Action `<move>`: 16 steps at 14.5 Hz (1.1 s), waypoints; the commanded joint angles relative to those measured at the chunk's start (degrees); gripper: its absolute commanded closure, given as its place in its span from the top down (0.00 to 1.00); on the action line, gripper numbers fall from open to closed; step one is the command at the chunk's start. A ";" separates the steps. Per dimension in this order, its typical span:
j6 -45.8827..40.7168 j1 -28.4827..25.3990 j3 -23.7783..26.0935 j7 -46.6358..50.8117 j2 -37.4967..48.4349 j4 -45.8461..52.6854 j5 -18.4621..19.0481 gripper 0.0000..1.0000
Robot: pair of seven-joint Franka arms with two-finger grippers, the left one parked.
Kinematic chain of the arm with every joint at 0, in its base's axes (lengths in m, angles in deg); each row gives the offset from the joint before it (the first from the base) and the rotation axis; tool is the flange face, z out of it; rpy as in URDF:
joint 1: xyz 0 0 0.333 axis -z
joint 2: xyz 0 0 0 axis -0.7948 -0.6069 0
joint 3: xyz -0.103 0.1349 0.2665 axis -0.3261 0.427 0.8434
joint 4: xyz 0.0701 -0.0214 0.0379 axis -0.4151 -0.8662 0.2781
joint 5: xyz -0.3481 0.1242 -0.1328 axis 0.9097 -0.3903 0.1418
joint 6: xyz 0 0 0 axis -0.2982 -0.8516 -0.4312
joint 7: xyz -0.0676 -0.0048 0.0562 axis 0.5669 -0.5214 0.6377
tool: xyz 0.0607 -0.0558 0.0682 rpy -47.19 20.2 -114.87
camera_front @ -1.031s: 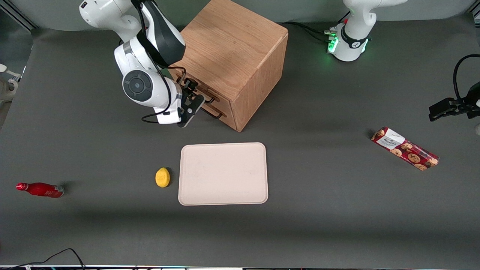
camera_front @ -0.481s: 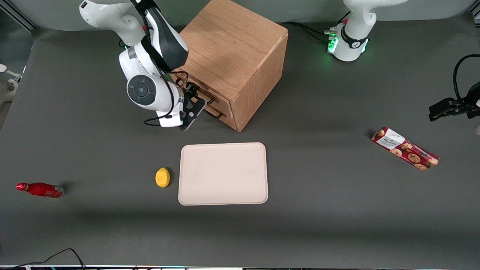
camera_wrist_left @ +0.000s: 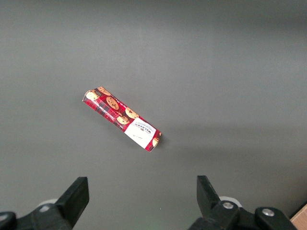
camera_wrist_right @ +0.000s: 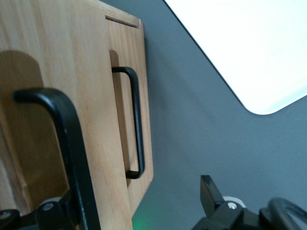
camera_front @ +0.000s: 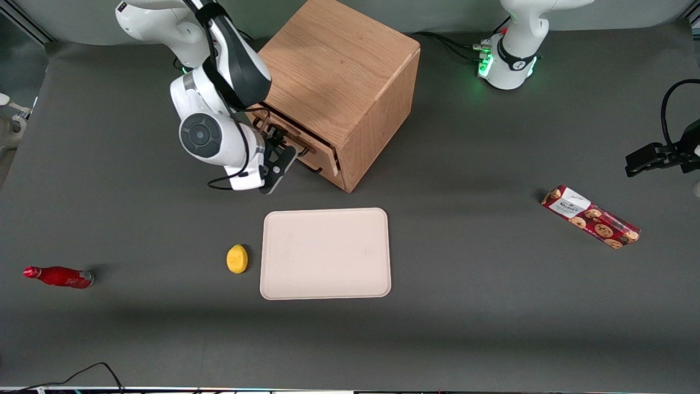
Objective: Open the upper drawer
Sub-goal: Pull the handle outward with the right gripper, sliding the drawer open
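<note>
The oak cabinet (camera_front: 339,65) stands at the back of the table, its drawer fronts turned toward the working arm's end. The upper drawer (camera_front: 324,152) (camera_wrist_right: 43,72) sticks out a little past the lower drawer (camera_wrist_right: 144,96). My gripper (camera_front: 279,149) (camera_wrist_right: 129,199) is right in front of the upper drawer and is open, its fingers wide apart. The upper drawer's black wire handle (camera_wrist_right: 72,143) runs between the fingers, close against one of them. The lower drawer's handle (camera_wrist_right: 136,124) is free.
A beige tray (camera_front: 325,253) (camera_wrist_right: 249,48) lies nearer the front camera than the cabinet, with a yellow lemon (camera_front: 237,258) beside it. A red bottle (camera_front: 57,276) lies toward the working arm's end, a cookie box (camera_front: 590,216) (camera_wrist_left: 122,119) toward the parked arm's.
My gripper was already at the upper handle and has moved only a little since. The upper drawer came out slightly with it, and its side edge now shows.
</note>
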 commanded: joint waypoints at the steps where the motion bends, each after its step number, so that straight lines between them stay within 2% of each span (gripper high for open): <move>1: 0.21 2.48 -1.05 -6.46 -2.21 2.32 -1.69 1.00; 10: -0.32 9.34 -1.05 -14.46 -7.22 8.82 -1.60 1.00; 16: -0.41 11.80 -1.05 -17.98 -9.85 12.86 -1.60 1.00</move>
